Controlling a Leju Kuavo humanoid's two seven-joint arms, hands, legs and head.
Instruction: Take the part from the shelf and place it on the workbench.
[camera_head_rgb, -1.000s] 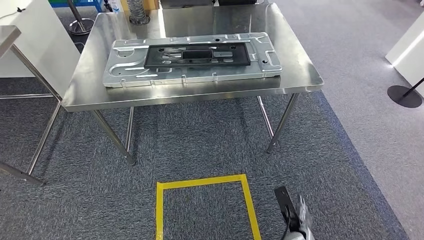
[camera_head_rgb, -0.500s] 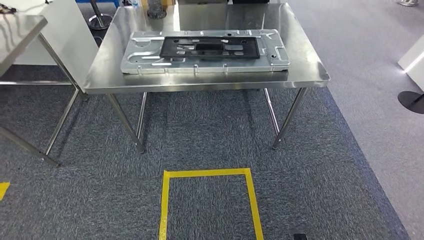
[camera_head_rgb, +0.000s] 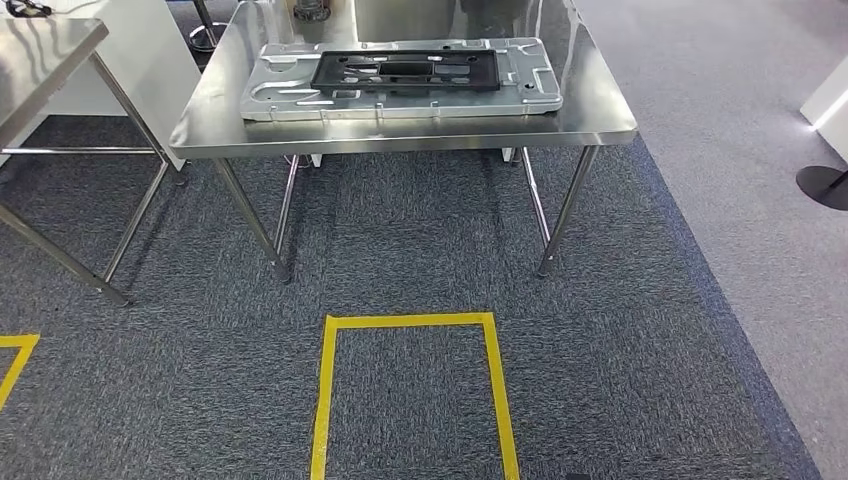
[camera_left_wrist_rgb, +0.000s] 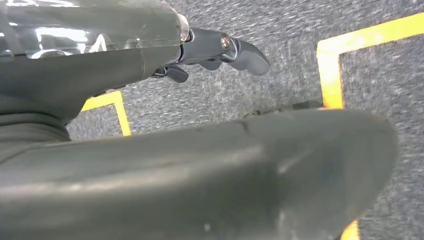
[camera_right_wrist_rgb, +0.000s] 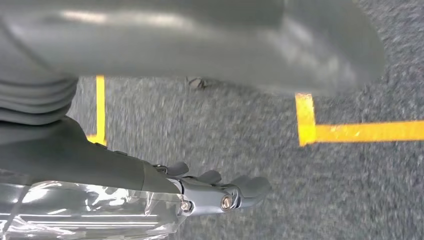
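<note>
Place: robot test floor or workshop bay | Floor: grey-blue carpet tiles (camera_head_rgb: 400, 260) with yellow tape squares (camera_head_rgb: 410, 385) marking standing spots | Furniture: stainless steel workbench (camera_head_rgb: 600, 110) on thin legs, second steel table (camera_head_rgb: 45, 55) just to its left | On bench: pressed metal panel (camera_head_rgb: 400, 95) carrying a black frame (camera_head_rgb: 405, 70)

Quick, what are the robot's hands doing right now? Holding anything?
Left hand: holds nothing, fingers loosely apart, hanging over the carpet.
Right hand: the same, nothing in it, fingers apart.
</note>
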